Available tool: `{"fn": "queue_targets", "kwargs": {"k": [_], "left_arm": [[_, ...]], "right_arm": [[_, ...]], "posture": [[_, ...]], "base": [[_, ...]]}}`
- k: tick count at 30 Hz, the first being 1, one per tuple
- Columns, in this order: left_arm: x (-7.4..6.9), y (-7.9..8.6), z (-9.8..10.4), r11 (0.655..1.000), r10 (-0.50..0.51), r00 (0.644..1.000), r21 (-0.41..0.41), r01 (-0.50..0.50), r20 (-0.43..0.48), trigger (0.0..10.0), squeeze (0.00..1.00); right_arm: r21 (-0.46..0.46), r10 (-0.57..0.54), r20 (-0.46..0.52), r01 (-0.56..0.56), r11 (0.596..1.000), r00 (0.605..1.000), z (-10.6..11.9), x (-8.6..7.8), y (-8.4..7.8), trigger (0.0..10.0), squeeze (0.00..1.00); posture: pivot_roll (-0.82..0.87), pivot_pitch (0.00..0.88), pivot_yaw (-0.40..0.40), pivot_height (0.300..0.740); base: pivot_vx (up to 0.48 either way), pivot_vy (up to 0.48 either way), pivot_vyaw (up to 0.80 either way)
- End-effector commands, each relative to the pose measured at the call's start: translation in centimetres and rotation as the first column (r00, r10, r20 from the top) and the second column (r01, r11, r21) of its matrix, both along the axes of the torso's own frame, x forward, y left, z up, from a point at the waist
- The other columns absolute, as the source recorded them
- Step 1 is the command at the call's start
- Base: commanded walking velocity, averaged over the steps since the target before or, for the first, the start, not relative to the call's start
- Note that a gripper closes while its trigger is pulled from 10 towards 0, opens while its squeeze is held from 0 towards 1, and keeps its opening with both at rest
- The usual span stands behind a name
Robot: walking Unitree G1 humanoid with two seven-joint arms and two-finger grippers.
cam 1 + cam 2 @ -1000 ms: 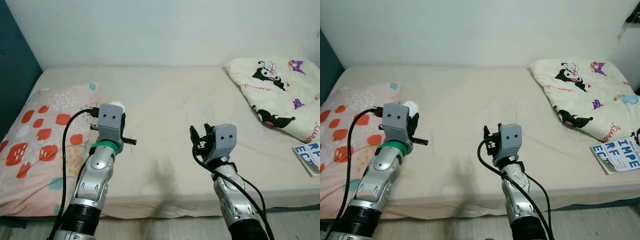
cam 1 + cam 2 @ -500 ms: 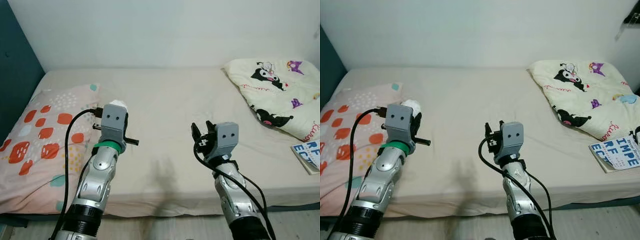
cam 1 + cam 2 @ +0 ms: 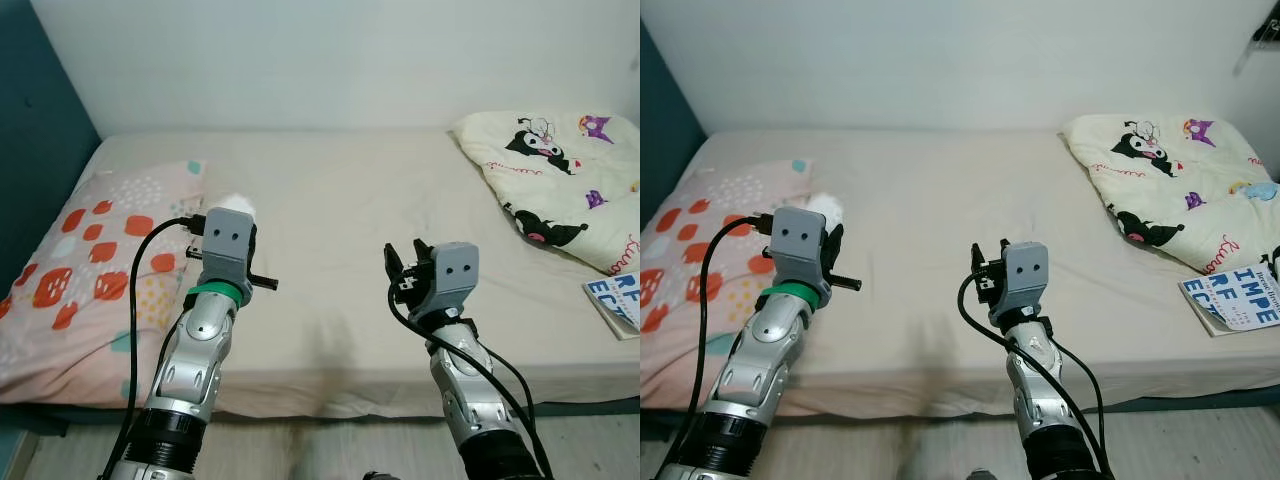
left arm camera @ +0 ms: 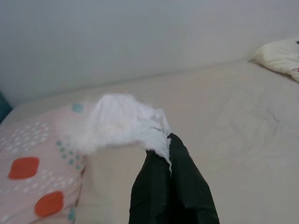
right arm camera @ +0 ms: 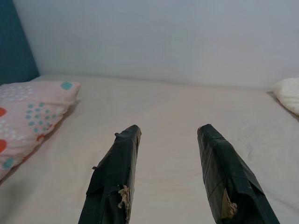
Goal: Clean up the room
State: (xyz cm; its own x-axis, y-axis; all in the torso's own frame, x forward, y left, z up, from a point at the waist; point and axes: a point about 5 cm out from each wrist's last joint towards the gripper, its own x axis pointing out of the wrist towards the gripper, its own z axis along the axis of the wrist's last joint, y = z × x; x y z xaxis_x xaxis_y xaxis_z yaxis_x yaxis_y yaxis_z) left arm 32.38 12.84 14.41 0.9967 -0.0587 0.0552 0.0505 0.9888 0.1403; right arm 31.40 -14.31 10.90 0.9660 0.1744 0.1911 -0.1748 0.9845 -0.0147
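One crumpled white tissue point(image 4: 122, 125) is pinched between the closed fingers of the left claw point(image 4: 169, 145), held up over the bed point(image 3: 330, 200) just beside the spotted pillow point(image 3: 90, 260). The right claw point(image 5: 169, 135) hovers over the middle of the mattress with its fingers spread and nothing between them. A cartoon-print blanket point(image 3: 560, 180) lies bunched at the far right of the bed, and a book point(image 3: 1238, 300) rests near the right edge.

With the tissue already secured, the sensible course seems to be carrying it off to a bin while keeping the grip firm, since so light a scrap could slip or tear.

Compared with a second ago, the whole view has shifted slightly, so the camera moved; both arms keep much the same pose and the tissue is still held.
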Motion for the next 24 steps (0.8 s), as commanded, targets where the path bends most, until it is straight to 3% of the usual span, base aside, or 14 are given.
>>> {"fn": "queue_targets", "kwargs": {"k": [1,24], "left_arm": [[0.03,0.04,0.04,1.000,0.003,1.000,0.014,-0.003,0.005,10.0,0.00],[0.14,0.19,0.08,1.000,0.012,1.000,0.015,-0.012,0.002,10.0,0.00]], "right_arm": [[0.006,-0.012,-0.004,0.012,1.000,1.000,-0.18,0.03,-0.26,10.0,0.00],[0.003,-0.020,-0.009,0.020,1.000,1.000,-0.31,0.11,-0.43,10.0,0.00]], "posture": [[0.00,0.037,0.014,0.740],[0.00,0.040,0.017,0.740]], "base": [[-0.337,0.000,0.00],[-0.367,0.000,0.00]]}}
